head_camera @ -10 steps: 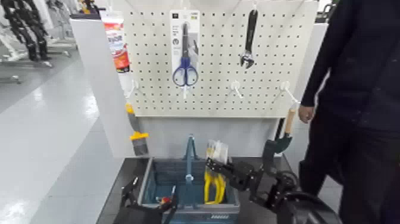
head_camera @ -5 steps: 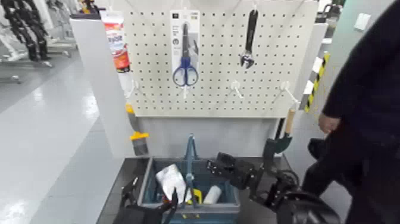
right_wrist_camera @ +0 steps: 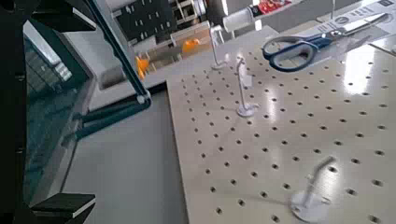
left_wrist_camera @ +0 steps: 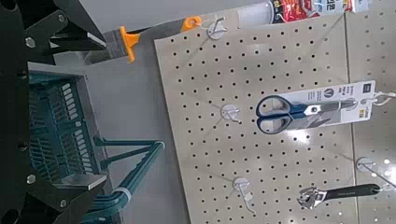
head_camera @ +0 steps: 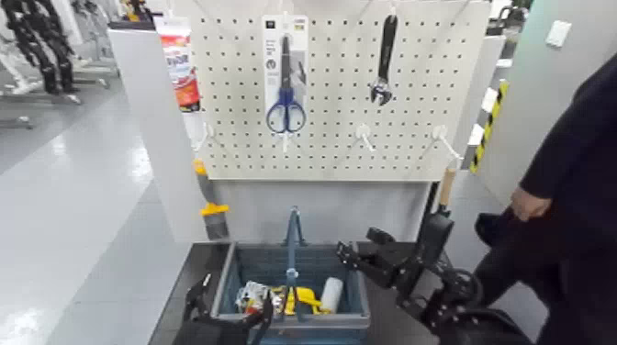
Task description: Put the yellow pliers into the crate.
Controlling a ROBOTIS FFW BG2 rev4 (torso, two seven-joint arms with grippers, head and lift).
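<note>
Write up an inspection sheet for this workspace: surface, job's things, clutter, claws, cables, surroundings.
Surface: dark base under the crate.
Job's things: yellow pliers lie inside the crate, partly hidden.
Clutter: a pale cylindrical item beside them in the crate.
Grippers: left claw open, over the crate's left side; right claw open, empty, at its right rim.
Cables: nothing seen loose.
Surroundings: pegboard with scissors and wrench; person at right.
</note>
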